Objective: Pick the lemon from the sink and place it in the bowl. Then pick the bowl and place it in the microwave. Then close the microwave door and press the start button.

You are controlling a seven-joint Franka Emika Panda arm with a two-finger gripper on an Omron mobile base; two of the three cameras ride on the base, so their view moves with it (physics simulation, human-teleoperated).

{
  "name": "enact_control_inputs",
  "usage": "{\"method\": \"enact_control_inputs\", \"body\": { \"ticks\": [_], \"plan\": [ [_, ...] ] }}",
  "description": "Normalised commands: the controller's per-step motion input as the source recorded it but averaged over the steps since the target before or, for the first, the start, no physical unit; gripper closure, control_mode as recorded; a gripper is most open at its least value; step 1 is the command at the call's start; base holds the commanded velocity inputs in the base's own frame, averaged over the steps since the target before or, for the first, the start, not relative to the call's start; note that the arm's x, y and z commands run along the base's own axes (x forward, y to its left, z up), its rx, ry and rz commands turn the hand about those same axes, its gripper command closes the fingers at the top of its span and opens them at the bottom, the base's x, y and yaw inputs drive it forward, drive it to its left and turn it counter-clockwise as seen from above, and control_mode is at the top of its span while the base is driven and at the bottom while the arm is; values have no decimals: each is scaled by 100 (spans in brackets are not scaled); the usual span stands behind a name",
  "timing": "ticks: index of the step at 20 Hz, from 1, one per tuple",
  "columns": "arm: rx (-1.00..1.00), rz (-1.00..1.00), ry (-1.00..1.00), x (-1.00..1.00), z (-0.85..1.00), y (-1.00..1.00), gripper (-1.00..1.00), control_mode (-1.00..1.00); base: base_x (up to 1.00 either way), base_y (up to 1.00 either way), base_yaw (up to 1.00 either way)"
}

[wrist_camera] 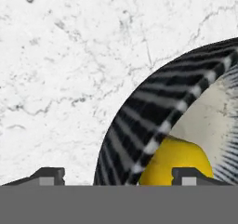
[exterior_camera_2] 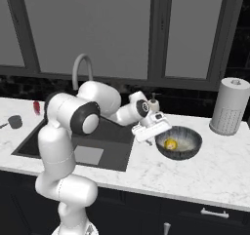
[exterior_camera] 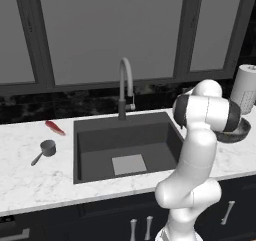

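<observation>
1. At the hand view's bottom, the gripper (wrist_camera: 114,177) straddles the bowl (wrist_camera: 139,135) rim, jaws wide apart and gripping nothing, apparently readying a rim pinch.
2. The lemon (wrist_camera: 173,165) already lies inside the bowl.
3. Beyond, the marble surface (wrist_camera: 69,65) carries the bowl.

Glossy white rounded arm segments (exterior_camera_2: 56,146), dark joint bands (black-grey), small dark-tipped pincer (wrist_camera: 118,175).

A: Where does the left base view sit?
B: Behind the arm, high, looking down and forward at the sink (exterior_camera: 127,146), fairly far back.

A: The right one?
B: Same sink (exterior_camera_2: 78,144), seen from its other side; both share the bowl (exterior_camera_2: 178,142).

A: The hand view?
B: Very close above that bowl's rim (wrist_camera: 153,121) and lemon (wrist_camera: 174,162).
</observation>
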Motion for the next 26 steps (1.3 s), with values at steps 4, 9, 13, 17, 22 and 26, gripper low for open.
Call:
{"method": "enact_control_inputs", "body": {
  "ticks": [4,9,13,17,22,26],
  "plan": [
    [0,0,0,-6,0,0,100,-100,0,0,0],
    [4,0,-2,-49,3,0,100,-100,0,0,0],
    [7,7,-6,-78,68,4,100,-100,0,0,0],
    [0,14,-15,-98,100,37,100,-100,0,0,0],
    [-2,22,-9,-91,100,52,100,-100,0,0,0],
    [-7,16,-4,-75,100,44,100,-100,0,0,0]
  ]
}}
